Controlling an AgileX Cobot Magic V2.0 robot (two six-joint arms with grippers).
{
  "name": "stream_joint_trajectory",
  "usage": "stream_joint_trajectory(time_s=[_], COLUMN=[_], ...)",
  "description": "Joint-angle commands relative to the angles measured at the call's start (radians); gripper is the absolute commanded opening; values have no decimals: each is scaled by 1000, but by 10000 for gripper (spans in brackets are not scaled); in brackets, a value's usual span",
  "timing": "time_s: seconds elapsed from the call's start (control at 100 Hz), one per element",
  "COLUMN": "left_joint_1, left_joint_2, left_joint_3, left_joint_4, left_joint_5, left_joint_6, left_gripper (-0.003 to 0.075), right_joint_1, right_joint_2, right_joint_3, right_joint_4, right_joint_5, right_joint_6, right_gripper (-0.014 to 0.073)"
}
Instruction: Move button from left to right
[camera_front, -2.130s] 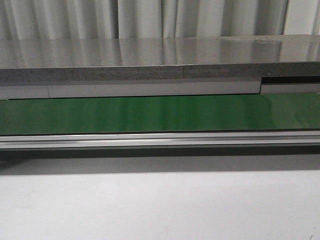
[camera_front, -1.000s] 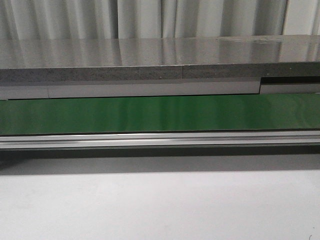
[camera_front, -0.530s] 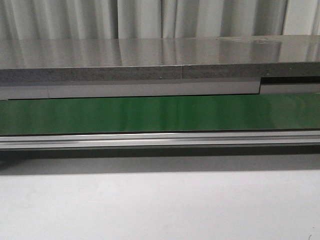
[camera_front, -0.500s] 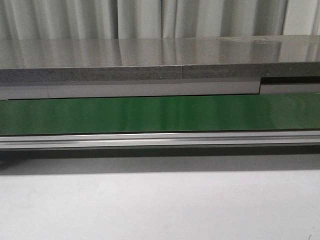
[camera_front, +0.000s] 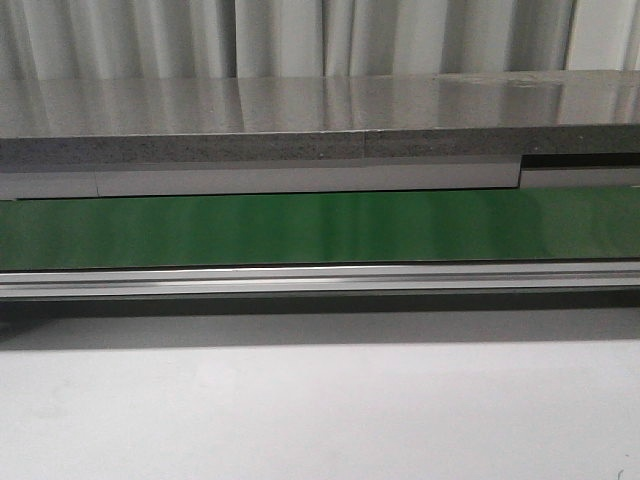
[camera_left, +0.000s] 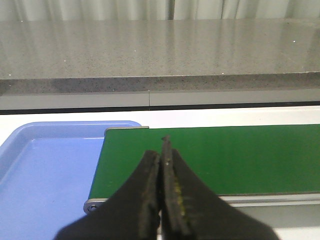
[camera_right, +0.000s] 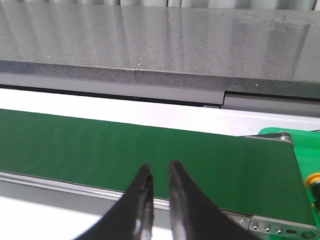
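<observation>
The front view shows no button and no gripper. In the right wrist view a small yellow round piece (camera_right: 313, 180), cut off by the frame edge, sits just past the end of the green conveyor belt (camera_right: 100, 145); I cannot tell if it is the button. My left gripper (camera_left: 161, 147) is shut and empty, over the other end of the belt (camera_left: 225, 155). My right gripper (camera_right: 160, 167) is empty, its jaws a narrow gap apart, over the belt's near rail.
The belt (camera_front: 320, 228) runs across the front view with a metal rail (camera_front: 320, 280) before it and a grey stone counter (camera_front: 300, 120) behind. A blue tray (camera_left: 45, 170) lies at the belt's one end, a bright green surface (camera_right: 300, 137) at the other.
</observation>
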Motion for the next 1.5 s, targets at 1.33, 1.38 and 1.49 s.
stream_joint_trajectory(time_s=[1.33, 1.38, 1.49], left_joint_1=[-6, -6, -6], left_joint_2=[6, 6, 6], left_joint_3=[-28, -28, -28], left_joint_4=[-3, -3, -3], left_joint_5=[-86, -86, -86], left_joint_6=[3, 3, 3], left_gripper=[-20, -20, -20], right_joint_1=[69, 77, 81], right_joint_2=[-131, -156, -204], right_joint_3=[125, 148, 208], right_joint_4=[-162, -240, -375], right_joint_5=[-219, -227, -246], right_joint_6=[191, 291, 439], right_gripper=[-67, -67, -67])
